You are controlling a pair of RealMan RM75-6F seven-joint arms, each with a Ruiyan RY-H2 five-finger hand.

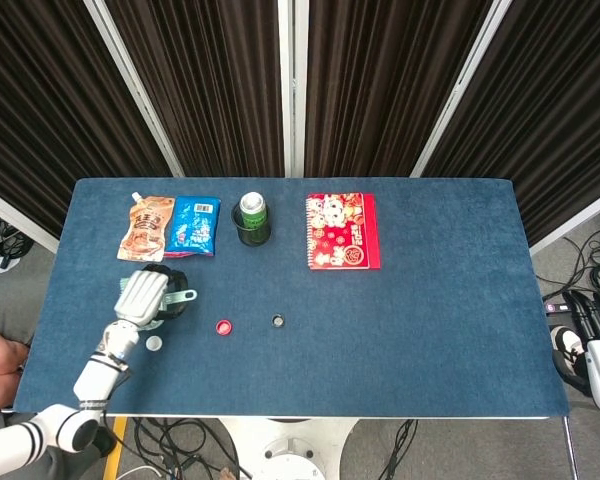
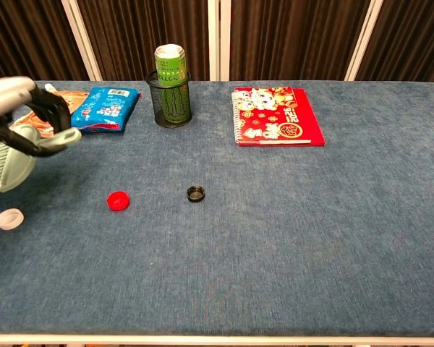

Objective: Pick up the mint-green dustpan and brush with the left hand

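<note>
My left hand (image 1: 142, 293) (image 2: 16, 101) grips the mint-green dustpan and brush (image 2: 13, 160) by its handle (image 1: 182, 296) and holds it lifted off the blue table (image 1: 430, 300) at the left side. In the head view the hand covers most of the dustpan; the handle end and bits of the pan show. In the chest view the pan body hangs below the hand. My right hand (image 1: 592, 322) hangs off the table's right edge with its fingers apart, holding nothing.
A white cap (image 1: 154, 344) (image 2: 9, 218) lies on the table in front of the lifted dustpan. A red cap (image 1: 223, 326) and a black cap (image 1: 277, 321) lie mid-table. Two snack pouches (image 1: 170, 226), a green can in a mesh cup (image 1: 252, 219) and a red notebook (image 1: 341, 231) sit at the back.
</note>
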